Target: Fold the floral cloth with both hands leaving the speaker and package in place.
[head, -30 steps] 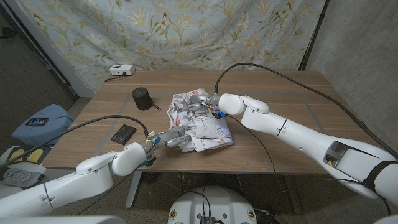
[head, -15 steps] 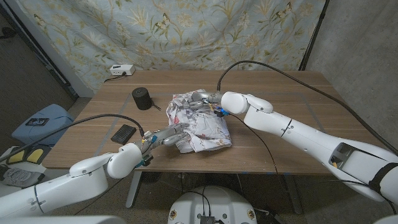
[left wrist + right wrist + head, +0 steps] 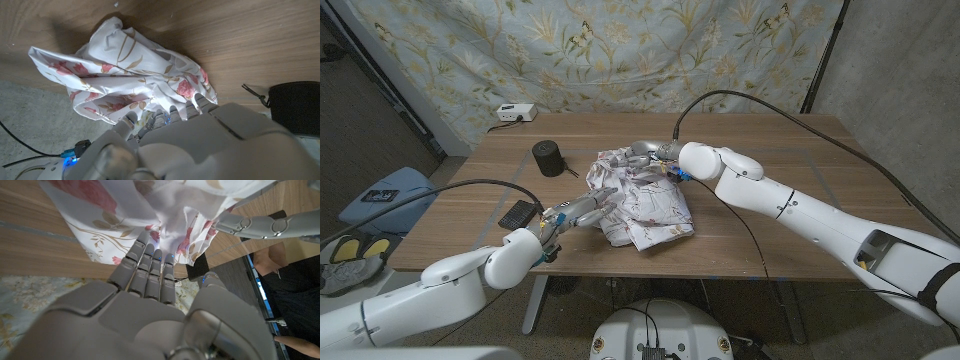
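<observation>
The floral cloth [image 3: 645, 200] lies crumpled in the middle of the wooden table [image 3: 790, 170]. My left hand [image 3: 578, 211] reaches in from the near left, and its fingers [image 3: 176, 111] are open near the cloth's [image 3: 125, 75] left edge. At the cloth's far edge, my right hand [image 3: 650, 154] is part open over the fabric [image 3: 167, 215]. The black cylindrical speaker [image 3: 548, 158] stands left of the cloth, also seen as the speaker [image 3: 295, 107] from the left wrist. A flat black package [image 3: 518, 213] lies beside my left forearm.
A white box [image 3: 515, 113] sits at the table's far left edge. A floral curtain [image 3: 620, 50] hangs behind. My left hand's fingers [image 3: 255, 225] show in the right wrist view, where a person [image 3: 280, 285] is at the edge.
My left hand has drawn back to the left and risen. My right hand has shifted slightly farther back.
</observation>
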